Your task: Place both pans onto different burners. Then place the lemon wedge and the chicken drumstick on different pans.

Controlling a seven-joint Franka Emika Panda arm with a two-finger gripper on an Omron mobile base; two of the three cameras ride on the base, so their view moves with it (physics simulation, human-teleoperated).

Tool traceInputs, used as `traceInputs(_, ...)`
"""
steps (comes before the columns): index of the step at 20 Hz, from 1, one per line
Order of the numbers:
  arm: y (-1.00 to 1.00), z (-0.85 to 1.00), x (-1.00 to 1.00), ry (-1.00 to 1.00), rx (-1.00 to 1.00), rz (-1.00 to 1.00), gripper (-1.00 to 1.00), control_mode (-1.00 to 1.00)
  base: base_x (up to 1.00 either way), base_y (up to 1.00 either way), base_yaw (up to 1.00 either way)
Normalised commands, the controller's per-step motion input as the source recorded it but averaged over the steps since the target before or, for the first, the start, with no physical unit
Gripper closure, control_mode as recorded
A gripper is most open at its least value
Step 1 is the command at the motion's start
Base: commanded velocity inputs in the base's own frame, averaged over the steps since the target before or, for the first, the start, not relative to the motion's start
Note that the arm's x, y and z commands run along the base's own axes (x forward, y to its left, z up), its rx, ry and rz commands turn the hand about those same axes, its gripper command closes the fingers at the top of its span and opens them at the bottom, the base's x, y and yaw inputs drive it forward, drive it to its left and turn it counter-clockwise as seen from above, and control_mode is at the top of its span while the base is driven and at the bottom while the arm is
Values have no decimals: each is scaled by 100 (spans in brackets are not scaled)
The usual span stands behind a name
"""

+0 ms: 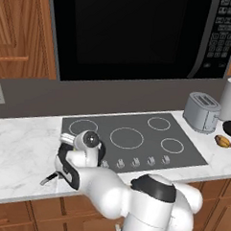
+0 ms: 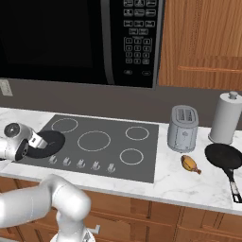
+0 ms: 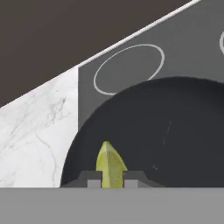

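White marble counter [image 2: 156, 182], inset cooktop [image 2: 113, 163], toaster [image 2: 183, 127], drumstick [image 2: 190, 163], pan [image 2: 223, 156], paper towel roll [image 2: 227, 118]

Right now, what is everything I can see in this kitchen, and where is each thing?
pans: two, matte black; one at the cooktop's front left corner, one on the counter right of the toaster
lemon wedge: one, yellow-green, between the tool's tips above the left pan
chicken drumstick: one, golden-brown, on the counter between toaster and right pan
cooktop: one, dark grey, with white burner rings and silver knobs
toaster: one, silver, right of the cooktop
paper towel roll: one, white, far right
microwave: one, black, above the cooktop
arm: one, white
tool: shut on the lemon wedge
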Motion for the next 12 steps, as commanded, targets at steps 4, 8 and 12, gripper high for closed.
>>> traceInputs(4,-30,-13,0,0,2,0,100,-100,0,0,0)
traceInputs(8,-20,-22,0,0,2,0,100,-100,0,0,0)
traceInputs(12,-5,-38,1,1,2,0,100,-100,0,0,0)
